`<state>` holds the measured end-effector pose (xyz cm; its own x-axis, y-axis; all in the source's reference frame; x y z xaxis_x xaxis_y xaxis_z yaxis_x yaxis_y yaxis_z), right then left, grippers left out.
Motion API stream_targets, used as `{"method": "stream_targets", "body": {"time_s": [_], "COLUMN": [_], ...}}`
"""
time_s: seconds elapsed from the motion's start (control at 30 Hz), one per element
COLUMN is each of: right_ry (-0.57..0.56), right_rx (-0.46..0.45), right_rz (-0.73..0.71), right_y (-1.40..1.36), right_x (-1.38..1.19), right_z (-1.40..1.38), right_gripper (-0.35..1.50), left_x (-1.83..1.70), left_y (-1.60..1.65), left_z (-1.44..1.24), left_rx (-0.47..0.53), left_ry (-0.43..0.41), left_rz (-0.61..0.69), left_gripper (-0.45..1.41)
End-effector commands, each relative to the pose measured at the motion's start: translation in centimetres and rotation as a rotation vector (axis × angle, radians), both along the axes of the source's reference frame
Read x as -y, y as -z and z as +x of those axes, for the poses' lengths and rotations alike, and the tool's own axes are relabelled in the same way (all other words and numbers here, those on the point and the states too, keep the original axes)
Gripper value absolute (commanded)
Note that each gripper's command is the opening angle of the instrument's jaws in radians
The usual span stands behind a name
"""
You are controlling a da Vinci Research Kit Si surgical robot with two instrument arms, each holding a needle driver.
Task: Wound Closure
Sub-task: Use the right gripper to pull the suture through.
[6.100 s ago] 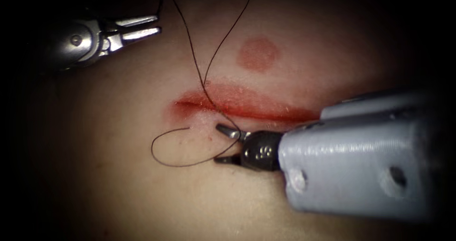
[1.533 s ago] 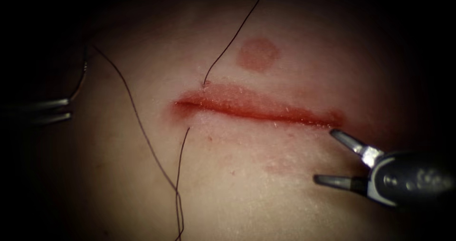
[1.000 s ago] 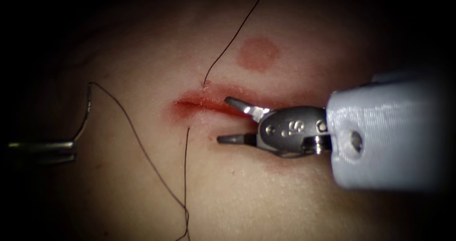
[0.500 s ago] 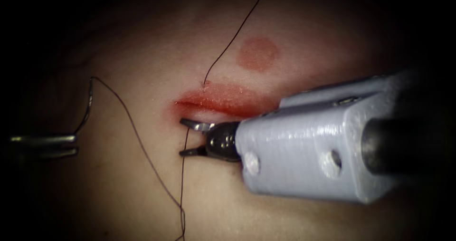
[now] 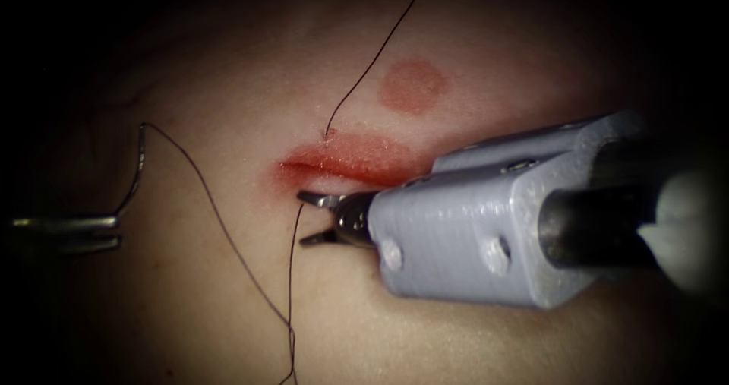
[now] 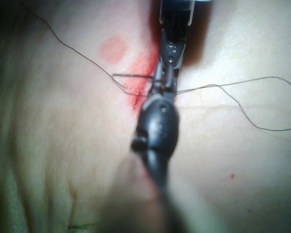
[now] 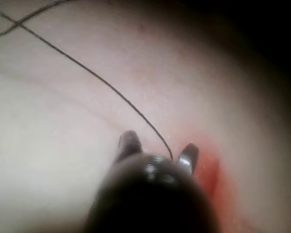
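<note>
A broad slab of pale pork-belly tissue (image 5: 425, 339) lies under the right arm's tool (image 5: 302, 219), whose bulky grey-blue plastic housing (image 5: 471, 241) sits directly behind its jaws. The jaws stand apart and grip nothing. Just above the upper jaw and running away behind the housing is the long red cut (image 5: 349, 163), and higher up is a round reddish mark (image 5: 411, 86). Far to the left of that pincer, on the left side of the cut, the left arm's tool (image 5: 115, 231) has its jaws together on a curved steel needle (image 5: 137, 168). It holds the needle near the end away from the thread, and the whole needle is clear of the tissue. The thin dark thread (image 5: 220, 225) trails from the needle's upper end, crosses a second strand below the open jaws, and that strand climbs between the jaw tips to a stitch hole beside the upper one. The right wrist view shows the thread (image 7: 111, 90) running into the gap between the jaws. Another strand leaves the tissue above the cut. The likely hazards are that the upper tip, so close to the cut's lip, could gouge it, that a hard pull on the strand might tear the stitch hole, and that the crossed strands might snag.
</note>
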<state>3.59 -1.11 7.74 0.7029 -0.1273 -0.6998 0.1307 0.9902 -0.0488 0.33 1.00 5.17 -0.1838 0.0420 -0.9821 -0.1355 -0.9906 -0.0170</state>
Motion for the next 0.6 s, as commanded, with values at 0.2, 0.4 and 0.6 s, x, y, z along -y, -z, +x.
{"method": "stream_targets", "body": {"time_s": [0.2,0.4,0.6], "right_ry": [0.019,-0.006,0.022], "right_rx": [0.022,0.009,0.028], "right_rz": [-0.005,-0.02,-0.005], "right_y": [-0.28,-0.34,-0.54], "right_x": [0.01,-0.03,0.02], "right_z": [0.08,0.29,0.4], "right_gripper": [1.0,0.96,0.17], "left_x": [0.02,0.03,0.03], "left_y": [-0.08,-0.08,-0.08], "left_z": [-0.06,-0.06,-0.06], "left_rx": [0.002,0.001,0.001], "left_ry": [-0.001,0.0,-0.001], "left_rz": [0.001,0.0,0.0], "left_gripper": [-0.35,-0.35,-0.35]}}
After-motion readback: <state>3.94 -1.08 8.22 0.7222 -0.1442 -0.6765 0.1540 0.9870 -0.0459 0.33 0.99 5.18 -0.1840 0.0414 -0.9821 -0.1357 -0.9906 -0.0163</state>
